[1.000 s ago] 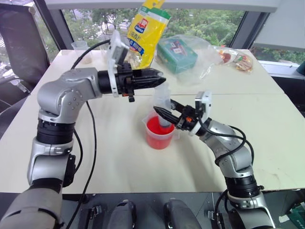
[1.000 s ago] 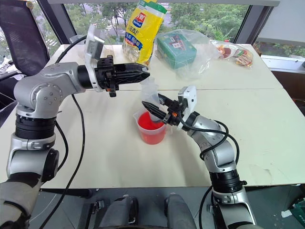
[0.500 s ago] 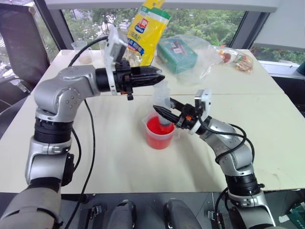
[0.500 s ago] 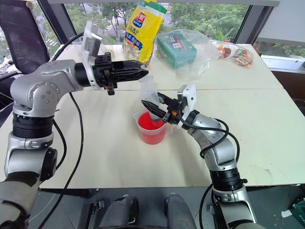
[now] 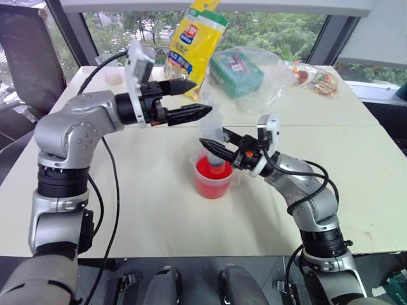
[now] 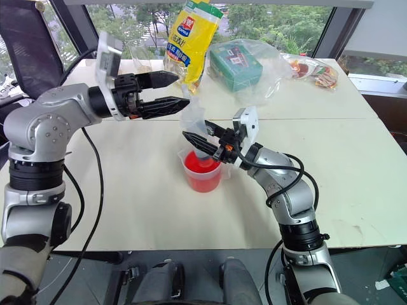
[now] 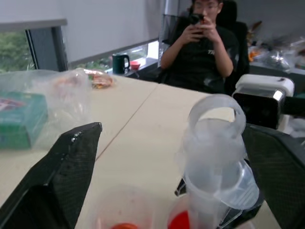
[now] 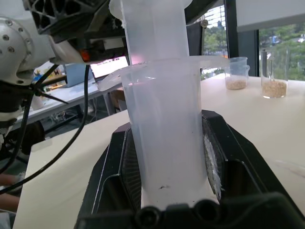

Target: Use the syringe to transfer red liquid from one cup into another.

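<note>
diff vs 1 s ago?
The left hand opened, let go of the plunger top of the syringe and drew back toward its own side. The right hand stays shut on the syringe barrel, tip in the red beaker.

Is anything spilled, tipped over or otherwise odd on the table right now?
Nothing stands out. The syringe stands upright in the handled beaker of red liquid, clamped by the right gripper. The left gripper is open beside its plunger. No red shows on the table.
</note>
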